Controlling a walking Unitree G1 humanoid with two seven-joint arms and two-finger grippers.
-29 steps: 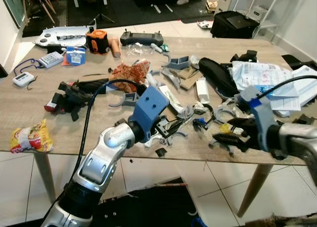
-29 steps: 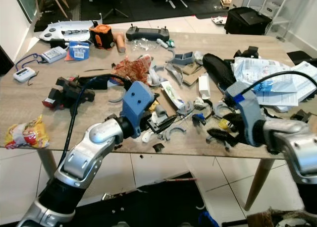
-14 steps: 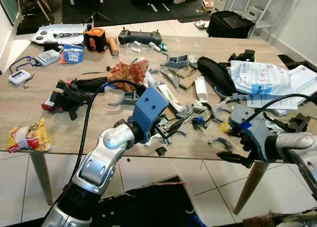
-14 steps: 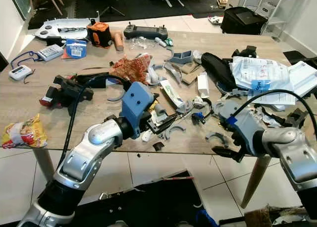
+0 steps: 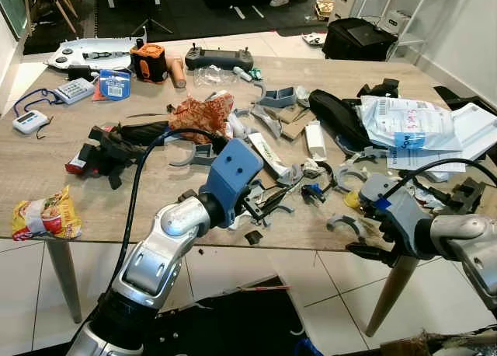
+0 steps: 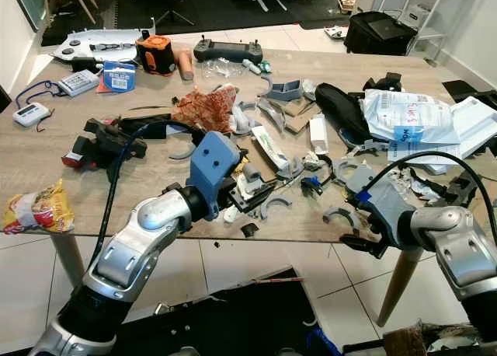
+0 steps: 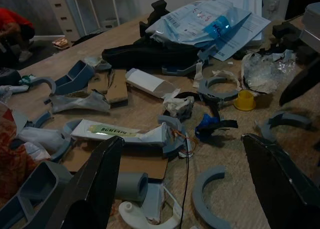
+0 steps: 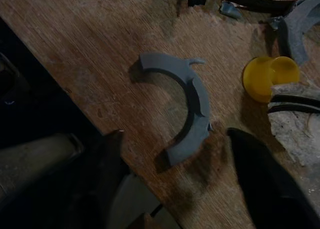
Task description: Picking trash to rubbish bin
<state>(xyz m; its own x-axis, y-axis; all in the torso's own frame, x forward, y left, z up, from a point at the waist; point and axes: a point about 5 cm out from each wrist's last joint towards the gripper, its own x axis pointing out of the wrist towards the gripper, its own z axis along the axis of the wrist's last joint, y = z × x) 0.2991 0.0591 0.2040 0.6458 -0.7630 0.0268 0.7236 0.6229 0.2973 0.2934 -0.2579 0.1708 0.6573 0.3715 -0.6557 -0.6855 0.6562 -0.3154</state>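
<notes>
Two silver metallic arms are showing, the left wearing a boxy blue housing at the wrist and the right a grey one. A black cable is looping along the left arm (image 5: 167, 239) and another is arching over the right arm (image 5: 454, 243). Each arm is ending in a gripper with two long black fingers.

No text can be read with certainty. A flattened white tube (image 7: 120, 133) at lower left of the left wrist view bears a green strip of blurred lettering. The white mailer bag (image 5: 408, 123) at right of the left eye view carries a blue label and faint red print, both too small to make out.
</notes>
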